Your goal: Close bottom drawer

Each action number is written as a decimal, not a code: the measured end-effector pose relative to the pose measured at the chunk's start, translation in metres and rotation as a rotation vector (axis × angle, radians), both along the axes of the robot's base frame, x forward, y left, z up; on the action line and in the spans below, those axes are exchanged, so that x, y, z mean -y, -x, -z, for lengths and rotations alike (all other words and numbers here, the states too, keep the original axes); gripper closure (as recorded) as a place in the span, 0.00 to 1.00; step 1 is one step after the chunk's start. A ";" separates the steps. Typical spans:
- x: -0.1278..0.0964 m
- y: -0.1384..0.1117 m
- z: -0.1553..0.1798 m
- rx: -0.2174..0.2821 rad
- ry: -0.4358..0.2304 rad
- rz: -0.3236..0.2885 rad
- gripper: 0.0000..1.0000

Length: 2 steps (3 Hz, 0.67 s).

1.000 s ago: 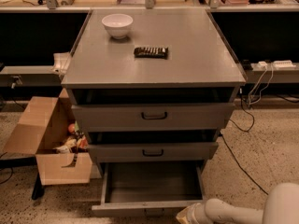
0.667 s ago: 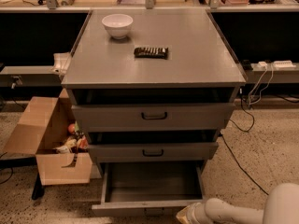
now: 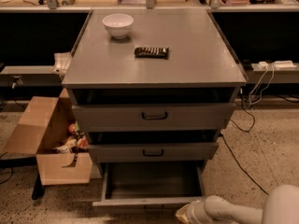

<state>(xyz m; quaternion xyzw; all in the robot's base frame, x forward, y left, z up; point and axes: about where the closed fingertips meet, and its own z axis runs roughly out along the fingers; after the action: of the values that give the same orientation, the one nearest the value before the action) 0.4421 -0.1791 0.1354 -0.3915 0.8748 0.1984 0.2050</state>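
Note:
The grey metal cabinet [image 3: 154, 55] has three drawers. The bottom drawer [image 3: 152, 181] is pulled out towards me, showing its plain grey tray; its front edge [image 3: 145, 202] runs along the bottom of the view. The middle drawer front [image 3: 153, 152] and the upper drawer front [image 3: 154, 116] both stand slightly out. My gripper [image 3: 186, 213] is at the bottom right, at the right end of the bottom drawer's front edge, on a white arm [image 3: 243, 211] coming in from the right.
A white bowl [image 3: 117, 25] and a dark flat bar-shaped object [image 3: 151, 52] lie on the cabinet top. An open cardboard box [image 3: 49, 143] with items stands on the floor to the left. Cables [image 3: 243, 125] trail on the floor to the right.

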 end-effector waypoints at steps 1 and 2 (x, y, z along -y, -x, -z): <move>0.005 -0.015 0.002 -0.003 -0.009 -0.005 1.00; 0.005 -0.015 0.002 -0.003 -0.009 -0.005 1.00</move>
<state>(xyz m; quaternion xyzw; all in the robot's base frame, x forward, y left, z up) 0.4569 -0.1840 0.1331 -0.3924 0.8732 0.2037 0.2049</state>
